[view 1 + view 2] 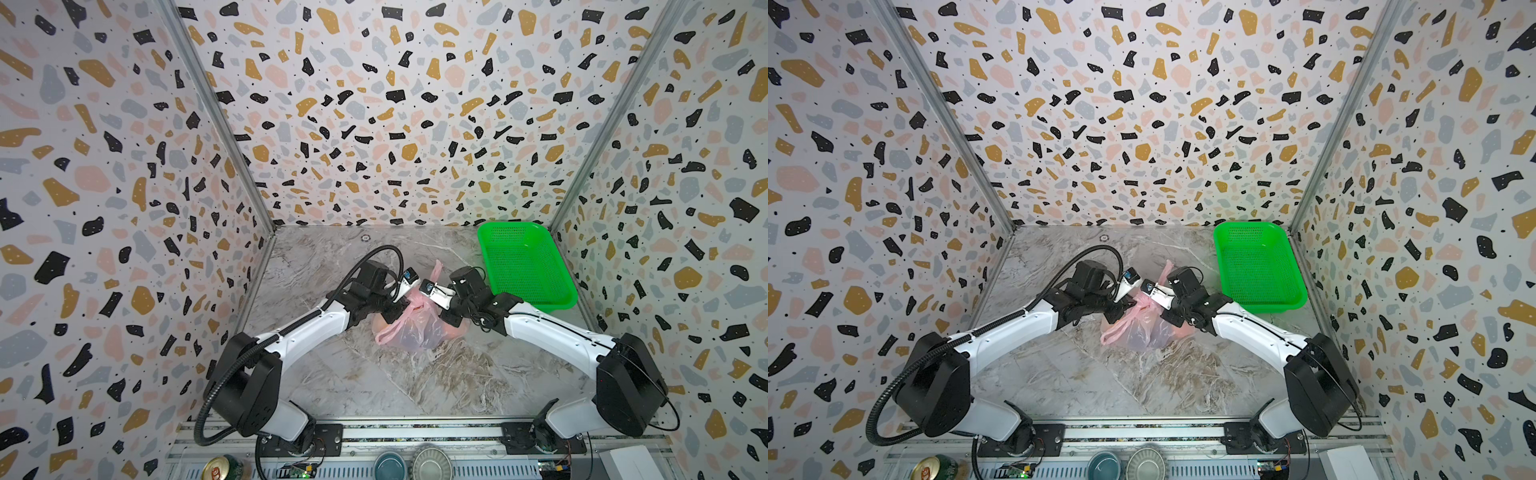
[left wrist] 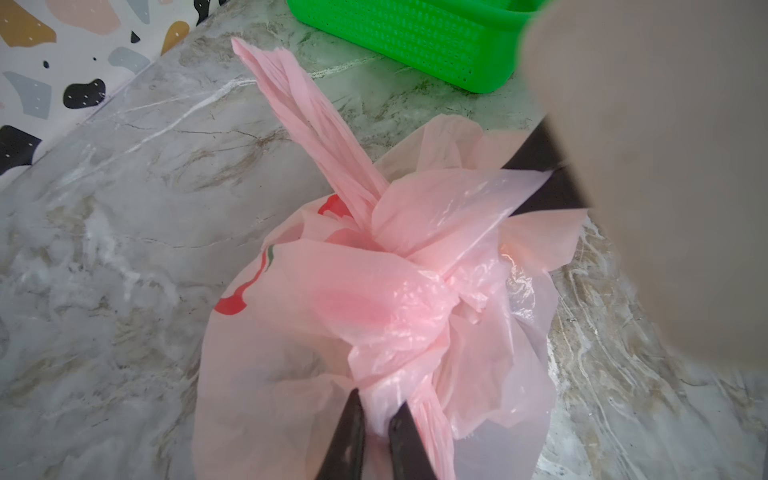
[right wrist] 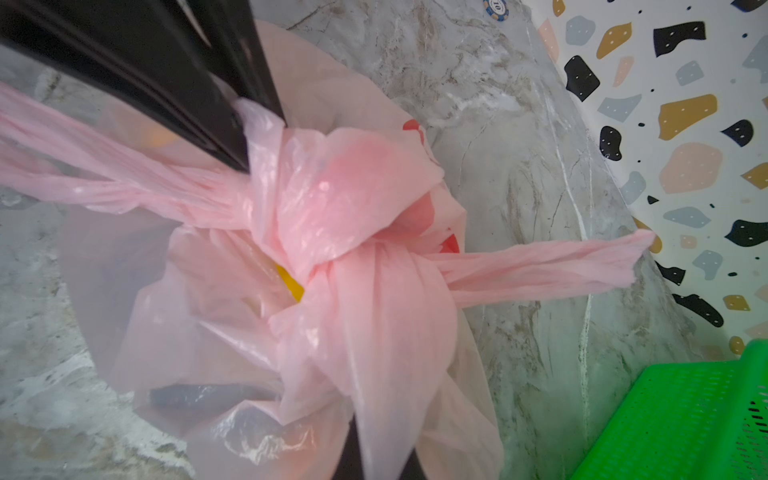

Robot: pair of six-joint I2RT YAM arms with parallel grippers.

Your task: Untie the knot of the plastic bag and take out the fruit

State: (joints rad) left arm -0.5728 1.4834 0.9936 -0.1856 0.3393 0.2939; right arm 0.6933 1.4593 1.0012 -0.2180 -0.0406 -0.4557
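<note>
One green basket [image 1: 524,266] stands near the plastic bag [image 1: 415,329]

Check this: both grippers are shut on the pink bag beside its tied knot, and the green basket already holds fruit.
Wrong on the basket: both top views show the green basket holding nothing; the fruit is inside the plastic bag. The rest stands: left gripper and right gripper are shut on plastic beside the tied knot.
</note>
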